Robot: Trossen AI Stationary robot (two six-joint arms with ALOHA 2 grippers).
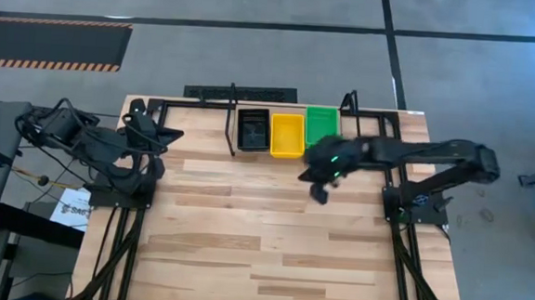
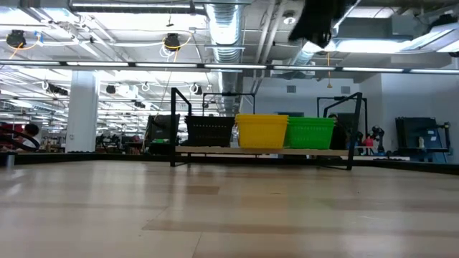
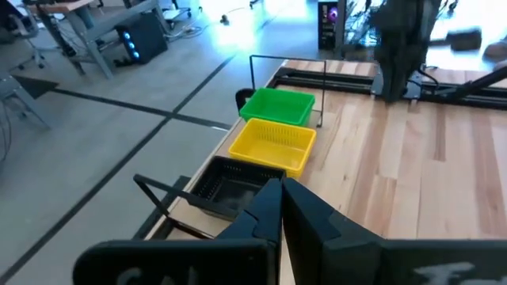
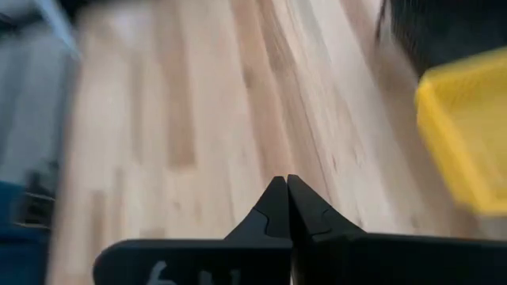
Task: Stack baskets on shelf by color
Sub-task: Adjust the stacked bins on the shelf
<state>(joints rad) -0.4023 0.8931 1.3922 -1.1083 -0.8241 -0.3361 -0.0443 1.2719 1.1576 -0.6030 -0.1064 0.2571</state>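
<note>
The right gripper (image 4: 287,207) has its two dark wedge-shaped fingers pressed tip to tip, clenched on nothing, over bare plank; in the high view it (image 1: 319,192) hangs above the wooden table (image 1: 243,251) just in front of the green basket stack (image 1: 321,124). The left gripper (image 3: 280,207) is likewise closed and empty, its arm folded back by the table's left edge, well apart from the baskets. All the baskets visible stand on the shelf (image 2: 262,151), a low rack of thin black tubing with upright posts at the table's far edge. They are rectangular plastic bins with mesh-like walls and flared rims, mouths up, set side by side: black basket stack (image 1: 253,129), yellow basket stack (image 1: 287,134), then green. Each one's long axis runs from the table's front towards its far edge, across the length of the shelf.
</note>
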